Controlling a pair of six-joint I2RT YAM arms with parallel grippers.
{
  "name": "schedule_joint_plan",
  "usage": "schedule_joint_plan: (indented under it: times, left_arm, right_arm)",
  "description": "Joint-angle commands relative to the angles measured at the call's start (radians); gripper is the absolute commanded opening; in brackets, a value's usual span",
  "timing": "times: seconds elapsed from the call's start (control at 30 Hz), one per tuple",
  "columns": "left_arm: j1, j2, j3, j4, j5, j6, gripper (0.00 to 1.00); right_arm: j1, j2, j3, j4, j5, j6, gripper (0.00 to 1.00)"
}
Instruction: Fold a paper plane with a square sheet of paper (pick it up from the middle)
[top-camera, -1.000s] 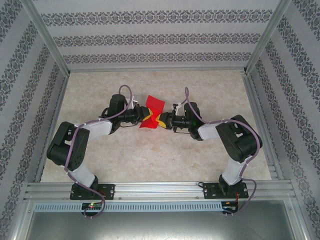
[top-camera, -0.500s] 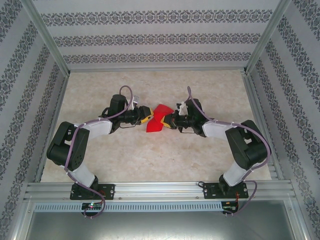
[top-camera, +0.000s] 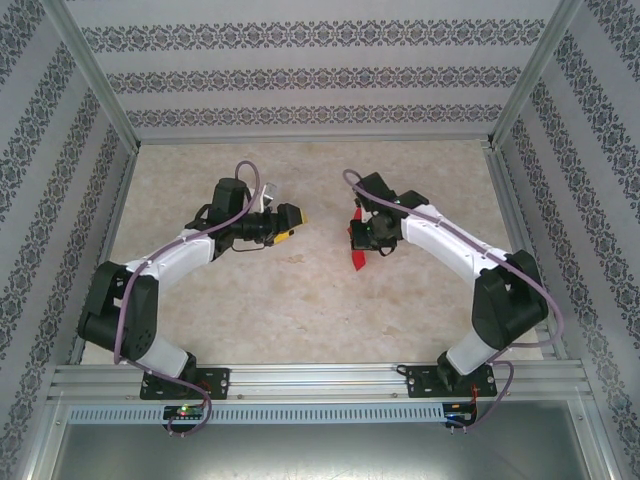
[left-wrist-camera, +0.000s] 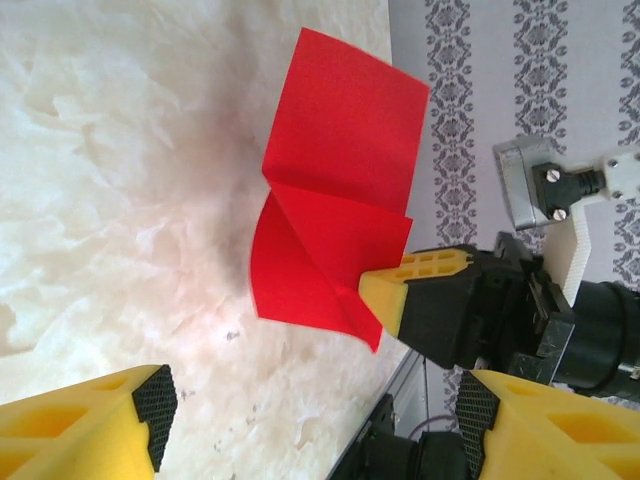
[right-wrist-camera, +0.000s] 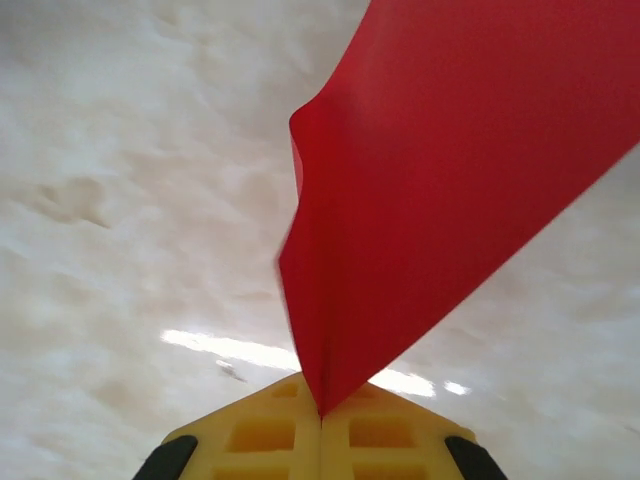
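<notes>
As left end effector (top-camera: 296, 223) has let go and withdrawn, right end effector (top-camera: 358, 240) alone pinching square sheet of paper (left-wrist-camera: 335, 200)

Patterned walls (top-camera: 300, 75) w/ marble table (top-camera: 300, 320)

The left arm (top-camera: 170, 262) reaches forward and inward from its base. The left end effector (top-camera: 288, 218) points right, its yellow fingers (left-wrist-camera: 90, 425) spread wide apart. The right arm (top-camera: 455, 245) arcs forward and inward, wrist bent downward. The right end effector (top-camera: 358, 236) has its fingers pressed together, pinching red paper (right-wrist-camera: 450, 150). The two end effectors sit apart.
</notes>
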Motion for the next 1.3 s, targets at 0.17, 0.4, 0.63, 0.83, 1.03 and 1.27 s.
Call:
schedule_joint_plan:
  times: [0.17,0.4,0.63,0.83,1.03,1.27]
  left_arm:
    - [0.029,-0.171,-0.11,-0.165,0.013,0.065,0.81]
    - [0.039,-0.355,-0.259,-0.267,-0.003,0.07,0.82]
    - [0.046,-0.485,-0.368,-0.329,0.007,0.049,0.83]
    - [0.05,-0.564,-0.381,-0.401,0.0,0.055,0.83]
    - [0.051,-0.547,-0.373,-0.372,0.006,0.05,0.83]
    - [0.051,-0.451,-0.301,-0.335,0.002,0.07,0.82]
  right_arm:
    - [0.128,0.22,0.225,-0.377,0.36,-0.049,0.03]
    - [0.223,0.401,0.404,-0.433,0.333,-0.032,0.12]
    - [0.284,0.481,0.472,-0.36,0.189,-0.027,0.21]
    - [0.303,0.468,0.441,-0.21,0.026,-0.014,0.25]
    - [0.264,0.351,0.297,0.001,-0.151,0.019,0.36]
    - [0.168,0.194,0.104,0.171,-0.295,0.043,0.42]
